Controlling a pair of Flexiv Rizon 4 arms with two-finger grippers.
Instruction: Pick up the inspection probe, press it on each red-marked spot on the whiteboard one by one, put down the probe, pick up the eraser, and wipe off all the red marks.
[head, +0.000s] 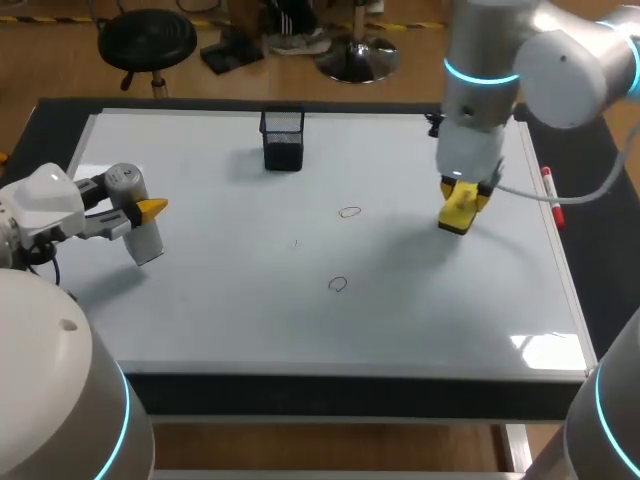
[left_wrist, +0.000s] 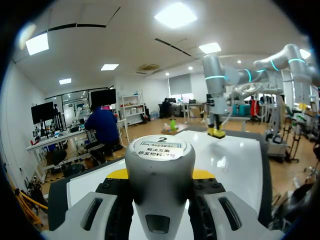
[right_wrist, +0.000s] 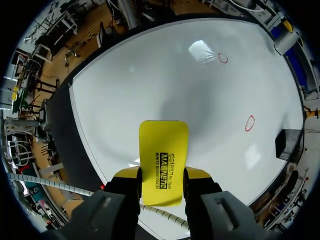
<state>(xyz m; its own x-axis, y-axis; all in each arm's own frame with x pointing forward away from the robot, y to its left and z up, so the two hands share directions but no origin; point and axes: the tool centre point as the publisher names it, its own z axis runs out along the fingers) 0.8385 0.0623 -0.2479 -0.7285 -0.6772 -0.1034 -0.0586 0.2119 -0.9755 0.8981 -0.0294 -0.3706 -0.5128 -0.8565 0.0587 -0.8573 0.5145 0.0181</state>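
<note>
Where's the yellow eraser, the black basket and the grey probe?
eraser (right_wrist: 163, 160): right wrist view, on its yellow printed face.
black basket (head: 284, 155): head view, on its front mesh wall.
probe (left_wrist: 160, 170): left wrist view, on its rounded grey body.

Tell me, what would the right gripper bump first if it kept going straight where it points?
Probably bare whiteboard, straight ahead. The yellow eraser held by the right gripper would touch first, well apart from the nearest red mark.
</note>
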